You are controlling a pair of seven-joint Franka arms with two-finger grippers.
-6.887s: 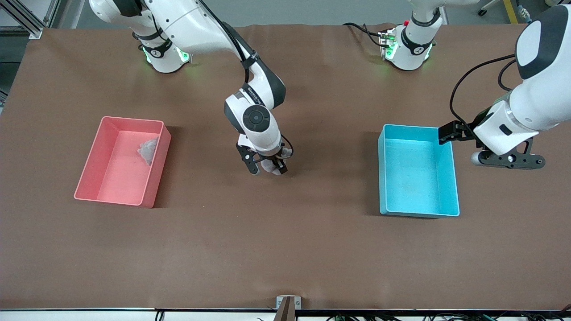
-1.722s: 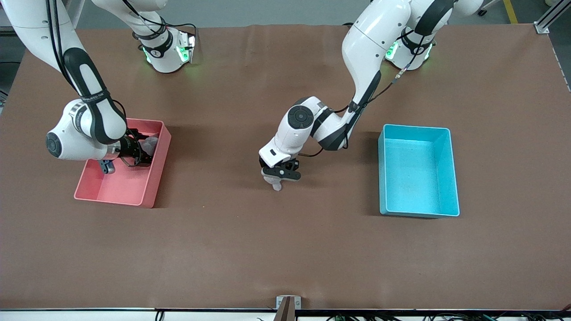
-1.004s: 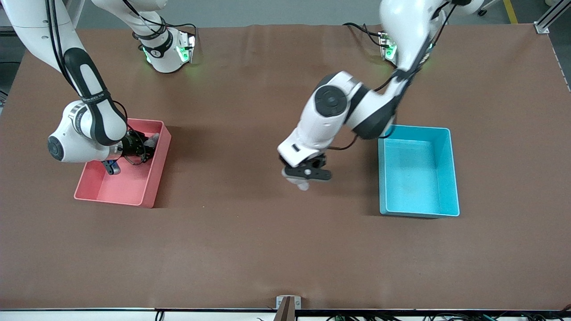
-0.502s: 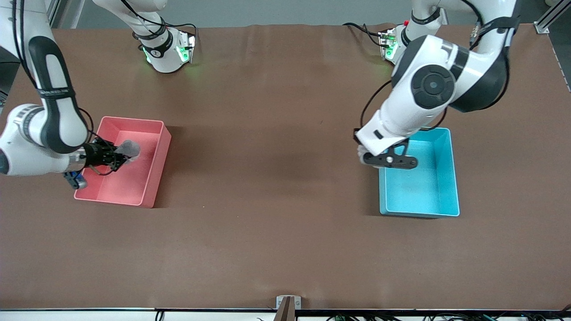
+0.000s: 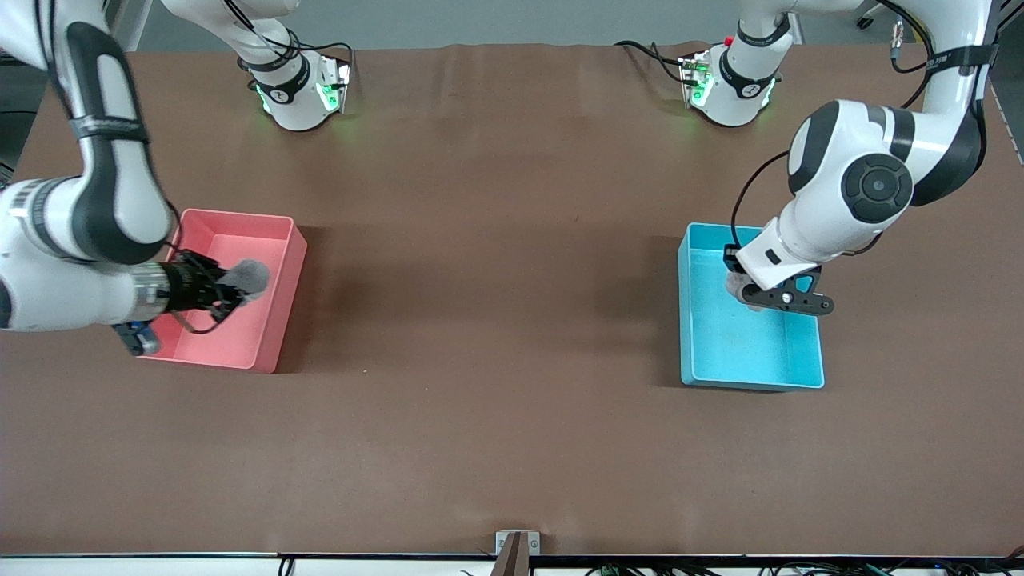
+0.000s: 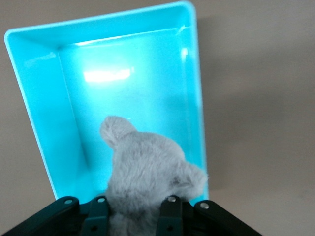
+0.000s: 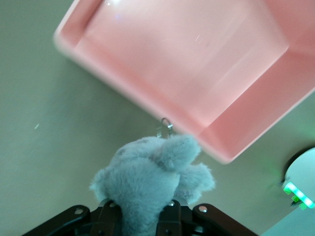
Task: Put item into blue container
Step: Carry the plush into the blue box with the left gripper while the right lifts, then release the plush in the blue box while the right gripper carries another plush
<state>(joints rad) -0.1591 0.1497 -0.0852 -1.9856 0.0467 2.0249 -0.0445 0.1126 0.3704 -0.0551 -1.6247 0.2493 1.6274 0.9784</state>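
Note:
The blue container (image 5: 812,352) stands toward the left arm's end of the table, with nothing lying on its floor (image 6: 133,88). My left gripper (image 5: 752,290) hangs over its inside, shut on a grey plush toy (image 5: 734,282). In the left wrist view that toy (image 6: 147,172) sits between the fingers (image 6: 170,216) with the bin right under it. My right gripper (image 5: 230,285) is shut on a second grey plush toy (image 5: 251,276) above the pink bin (image 5: 276,332). That toy (image 7: 147,184) fills the jaws in the right wrist view.
The pink bin (image 7: 197,73) stands toward the right arm's end of the table and shows a bare floor. Brown table surface (image 5: 488,320) stretches between the two bins. Both arm bases (image 5: 292,88) stand along the table's edge farthest from the front camera.
My left gripper carried its plush toy from mid-table to over the blue container. My right gripper took hold of the plush toy in the pink bin and lifted it.

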